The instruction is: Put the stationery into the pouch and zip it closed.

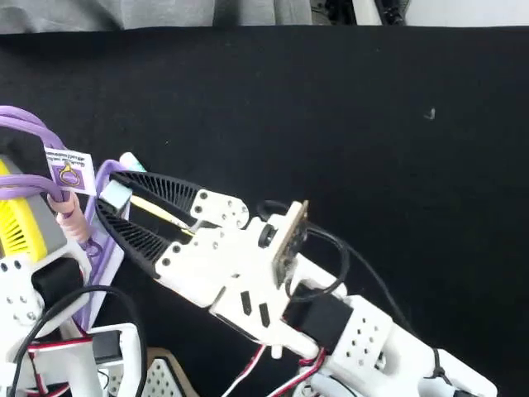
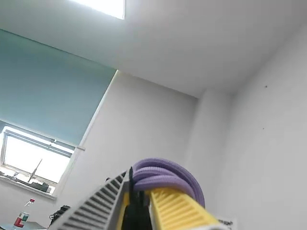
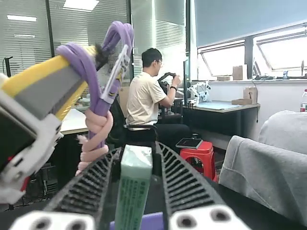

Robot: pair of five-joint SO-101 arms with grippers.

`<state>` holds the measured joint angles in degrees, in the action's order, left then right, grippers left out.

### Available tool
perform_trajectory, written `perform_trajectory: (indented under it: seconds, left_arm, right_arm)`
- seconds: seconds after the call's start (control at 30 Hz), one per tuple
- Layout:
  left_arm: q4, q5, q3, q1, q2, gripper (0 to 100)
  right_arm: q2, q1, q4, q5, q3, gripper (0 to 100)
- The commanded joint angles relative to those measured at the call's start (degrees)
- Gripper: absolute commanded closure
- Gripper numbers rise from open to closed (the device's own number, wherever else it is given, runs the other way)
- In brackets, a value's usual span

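The right jaws gripped a light, likely firm eraser (image 1: pixel 116 195) by its sides, just above the soft pouch (image 1: pixel 106 252) hanging over the desk (image 1: pixel 372 124). The left jaws were clamped on the pouch's limp cord (image 2: pixel 165 175).

Purple pouch (image 1: pixel 106 260); mint-green eraser (image 3: pixel 132 191); black ribbed right pincer (image 1: pixel 107 192); black table (image 1: pixel 331 124).

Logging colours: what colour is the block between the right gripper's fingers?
The block is pale green, clearest in the right wrist view.
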<state>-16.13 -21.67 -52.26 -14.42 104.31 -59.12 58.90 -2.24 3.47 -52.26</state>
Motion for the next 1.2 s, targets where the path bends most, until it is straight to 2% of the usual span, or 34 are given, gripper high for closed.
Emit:
perform_trajectory:
  seconds: [0.0,0.3,0.5,0.8,0.9,1.17]
  left_arm:
    - [0.6,0.6,2.8,0.3,-0.2,97]
    - [0.6,0.9,2.9,0.3,-0.1,97]
    - [0.7,10.3,2.4,0.6,-0.1,97]
    - [0.5,11.3,2.1,0.5,-0.1,97]
    - [0.8,13.7,0.1,-2.5,0.0,97]
    - [0.9,8.1,-2.5,-8.7,0.0,97]
  right_arm:
    - [2.9,0.6,1.6,-0.5,0.7,98.8]
    - [10.8,-0.6,1.9,-0.5,0.2,98.8]
    - [14.5,-2.6,1.3,-0.5,-1.6,98.8]
    - [21.6,-4.4,2.9,-0.6,-0.8,98.8]
    - [21.4,-6.4,3.0,-0.6,-0.6,98.8]
    - [15.9,-8.5,3.0,-0.1,0.1,98.8]
